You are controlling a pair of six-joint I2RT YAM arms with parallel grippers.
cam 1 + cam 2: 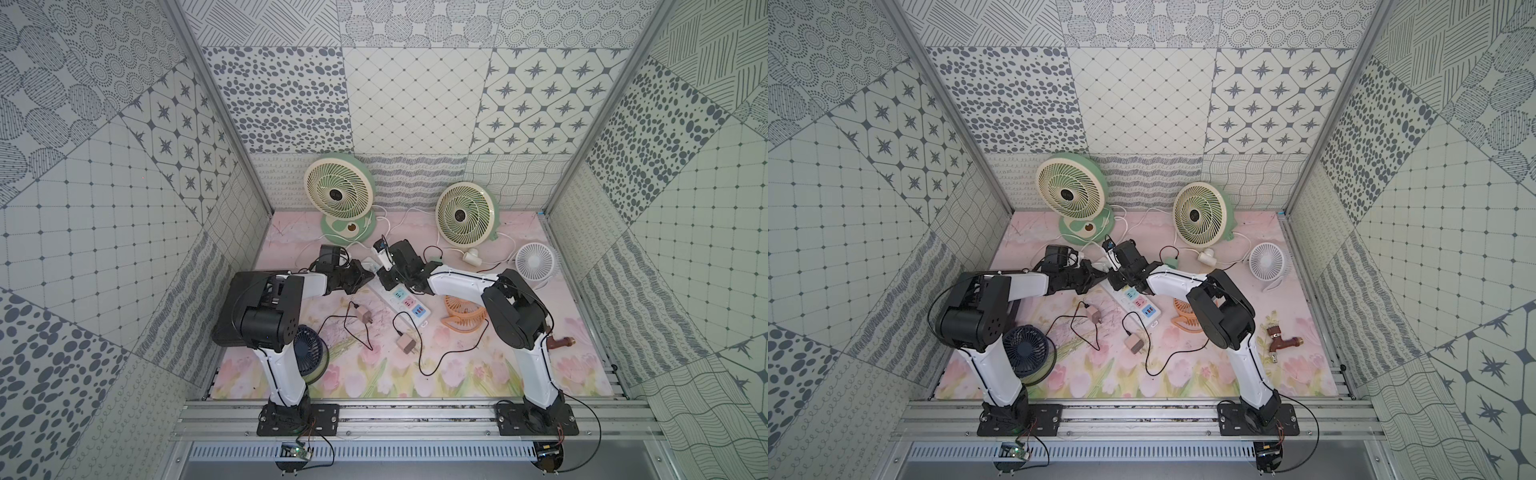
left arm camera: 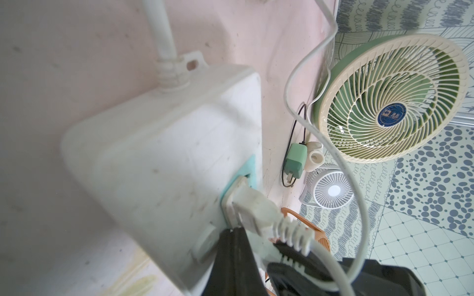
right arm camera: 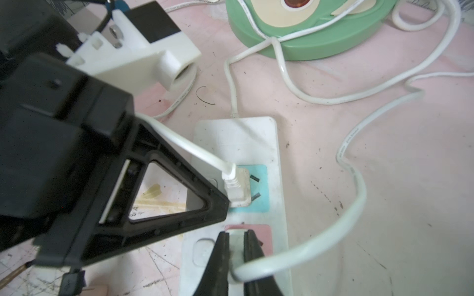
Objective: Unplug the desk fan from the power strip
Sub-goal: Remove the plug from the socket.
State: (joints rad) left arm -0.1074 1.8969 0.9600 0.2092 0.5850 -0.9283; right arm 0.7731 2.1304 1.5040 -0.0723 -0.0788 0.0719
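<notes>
Holding one plug: one power strip

Twin overhead views; both wrist views close above the power strip

The left gripper is shut beside the white plug seated in a teal socket of the strip. Beyond the strip are a green fan and a white fan.

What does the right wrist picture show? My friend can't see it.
The right pincer pinches a white plug in the pink socket of a white power strip on a pink mat. The left pincer touches a second plug in the blue socket, and a green fan base sits beyond.
</notes>
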